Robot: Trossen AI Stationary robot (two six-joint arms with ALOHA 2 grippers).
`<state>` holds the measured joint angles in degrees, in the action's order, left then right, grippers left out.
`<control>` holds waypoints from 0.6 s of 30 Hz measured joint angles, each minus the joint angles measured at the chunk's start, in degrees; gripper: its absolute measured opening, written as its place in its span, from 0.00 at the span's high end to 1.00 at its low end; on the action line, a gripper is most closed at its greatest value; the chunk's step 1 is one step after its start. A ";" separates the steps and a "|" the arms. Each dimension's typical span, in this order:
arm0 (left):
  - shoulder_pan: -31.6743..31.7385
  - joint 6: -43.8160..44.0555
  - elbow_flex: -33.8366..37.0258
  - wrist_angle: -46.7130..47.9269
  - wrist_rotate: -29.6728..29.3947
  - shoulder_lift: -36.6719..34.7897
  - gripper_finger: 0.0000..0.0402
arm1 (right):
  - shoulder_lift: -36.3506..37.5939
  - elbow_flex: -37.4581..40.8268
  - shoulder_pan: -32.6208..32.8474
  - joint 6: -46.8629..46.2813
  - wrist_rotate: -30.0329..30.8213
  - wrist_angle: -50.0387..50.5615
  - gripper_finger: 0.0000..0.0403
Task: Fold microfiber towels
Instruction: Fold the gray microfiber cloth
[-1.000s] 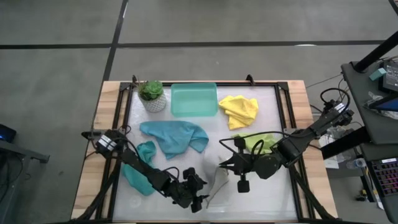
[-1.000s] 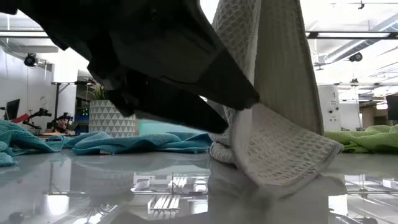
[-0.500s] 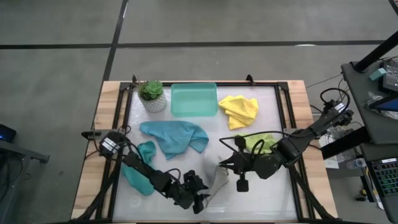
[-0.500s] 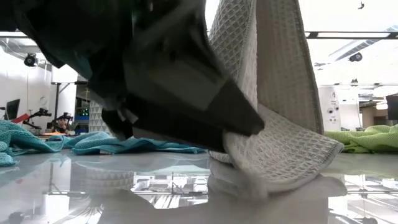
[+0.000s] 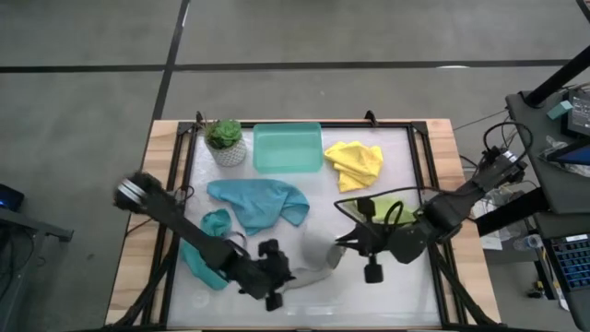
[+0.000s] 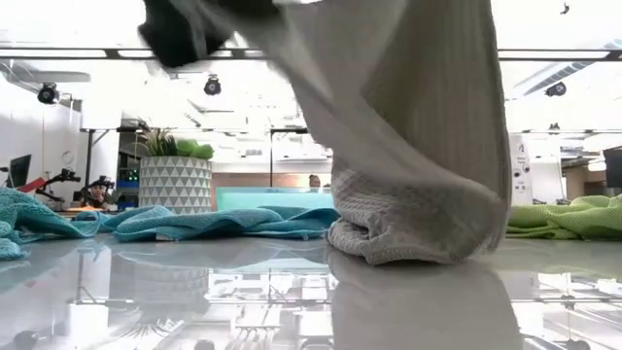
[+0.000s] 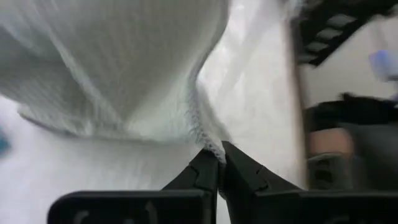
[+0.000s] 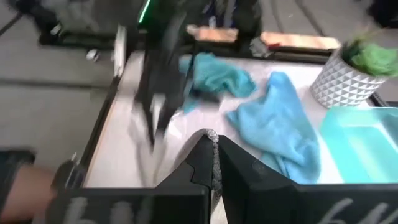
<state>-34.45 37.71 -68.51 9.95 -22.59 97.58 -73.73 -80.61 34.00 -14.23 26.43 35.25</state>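
Note:
The light grey towel (image 5: 318,256) is stretched between both grippers near the table's front middle. My left gripper (image 5: 293,275) is shut on its near end and my right gripper (image 5: 343,246) is shut on its far right end. In the low view the grey towel (image 6: 418,136) drapes down from above and its lower fold (image 6: 408,238) rests bunched on the table. A spread teal-blue towel (image 5: 260,201), a crumpled teal-blue towel (image 5: 208,247), a yellow towel (image 5: 356,164) and a lime green towel (image 5: 387,212) lie untouched on the table. My left gripper pinches the grey towel's hemmed edge (image 7: 208,144) between its two fingertips, slanting down from the table's left. The cloth runs away from the fingers, lifted at that end. My right gripper pinches a thin edge of the grey towel (image 8: 213,138) between its shut fingers, coming from the table's right and slanting down. The towel hangs below them.
A rigid teal tray (image 5: 288,148) and a potted plant (image 5: 225,141) in a white patterned pot stand at the table's far edge. A dark frame (image 5: 180,184) runs along the table's sides. Bare table surface (image 5: 369,300) lies near the front right.
My left gripper has shut on the grey towel's near edge and risen, drawing back toward the table's left. That end of the towel has come up off the table, while the lower fold stays bunched on it. My right gripper has risen a little with its end.

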 joint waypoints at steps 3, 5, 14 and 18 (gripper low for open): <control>0.16 -3.58 0.01 3.52 0.40 -8.66 1.00 | 0.00 -3.73 0.00 0.93 -4.13 5.92 0.98; 0.60 -6.52 0.28 4.56 1.72 -13.67 1.00 | 0.00 -6.31 -0.02 1.76 -7.00 8.90 0.98; 4.49 -14.01 0.33 10.67 6.26 -32.38 1.00 | 0.46 -17.17 -0.19 6.21 -3.23 23.17 0.98; 8.08 -17.17 -0.19 13.31 6.46 -38.96 1.00 | 0.54 -21.17 -1.79 10.12 4.58 27.81 0.98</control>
<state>-26.37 20.54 -68.70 23.25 -16.13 58.61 -73.20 -101.78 32.21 -4.12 31.01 63.06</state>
